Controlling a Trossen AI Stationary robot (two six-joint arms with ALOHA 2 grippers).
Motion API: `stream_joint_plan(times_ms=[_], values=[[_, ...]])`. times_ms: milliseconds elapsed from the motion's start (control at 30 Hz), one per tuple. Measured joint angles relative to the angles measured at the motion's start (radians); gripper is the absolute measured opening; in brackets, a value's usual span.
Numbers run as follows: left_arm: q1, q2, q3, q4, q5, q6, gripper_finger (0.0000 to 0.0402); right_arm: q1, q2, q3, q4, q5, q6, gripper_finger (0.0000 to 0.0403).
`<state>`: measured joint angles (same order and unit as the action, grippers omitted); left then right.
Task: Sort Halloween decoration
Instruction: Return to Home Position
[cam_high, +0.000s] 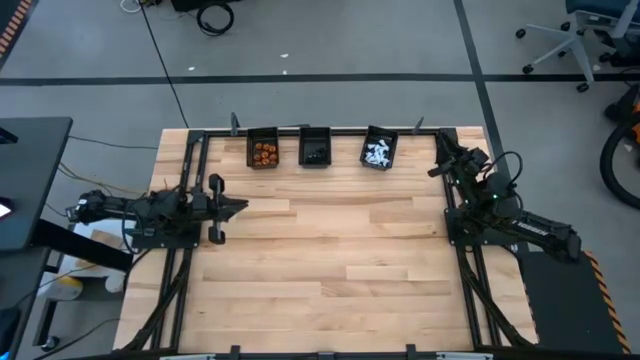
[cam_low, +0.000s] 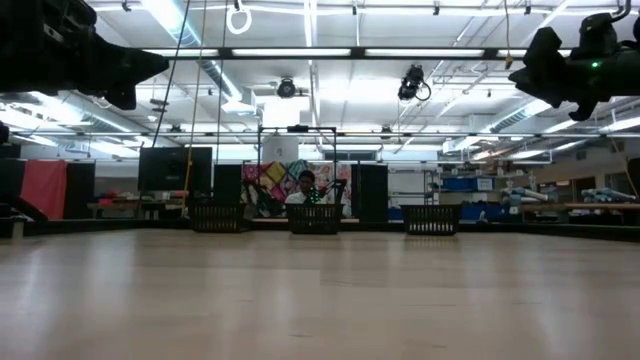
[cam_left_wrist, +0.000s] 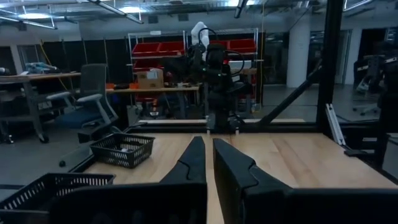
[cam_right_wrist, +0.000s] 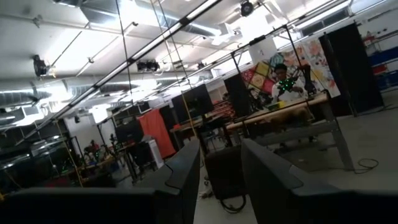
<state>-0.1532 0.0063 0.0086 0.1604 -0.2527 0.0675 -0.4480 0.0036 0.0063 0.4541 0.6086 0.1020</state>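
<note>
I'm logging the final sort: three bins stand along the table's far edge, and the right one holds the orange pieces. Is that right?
Not quite. The right bin holds the white pieces; the orange pieces are in the left bin. The high view shows it.

The table (cam_high: 330, 260) is pale wood in striped planks. Three black bins (cam_high: 250, 148) hold orange trinkets (cam_high: 264, 152), black trinkets (cam_high: 315, 153) and white trinkets (cam_high: 379, 152). The floor (cam_high: 330, 40) is grey with black lines (cam_high: 300, 78).
</note>
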Motion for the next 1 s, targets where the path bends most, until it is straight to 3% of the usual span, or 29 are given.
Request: stream_joint_plan(times_ms=[600, 1000], values=[[0.0, 0.0, 0.0, 0.0, 0.0, -0.002, 0.0011, 0.0, 0.0, 0.0, 0.0, 0.0, 0.0, 0.0123], [-0.06, 0.0, 0.0, -0.001, -0.01, -0.005, 0.0011, 0.0, 0.0, 0.0, 0.0, 0.0, 0.0, 0.0123]])
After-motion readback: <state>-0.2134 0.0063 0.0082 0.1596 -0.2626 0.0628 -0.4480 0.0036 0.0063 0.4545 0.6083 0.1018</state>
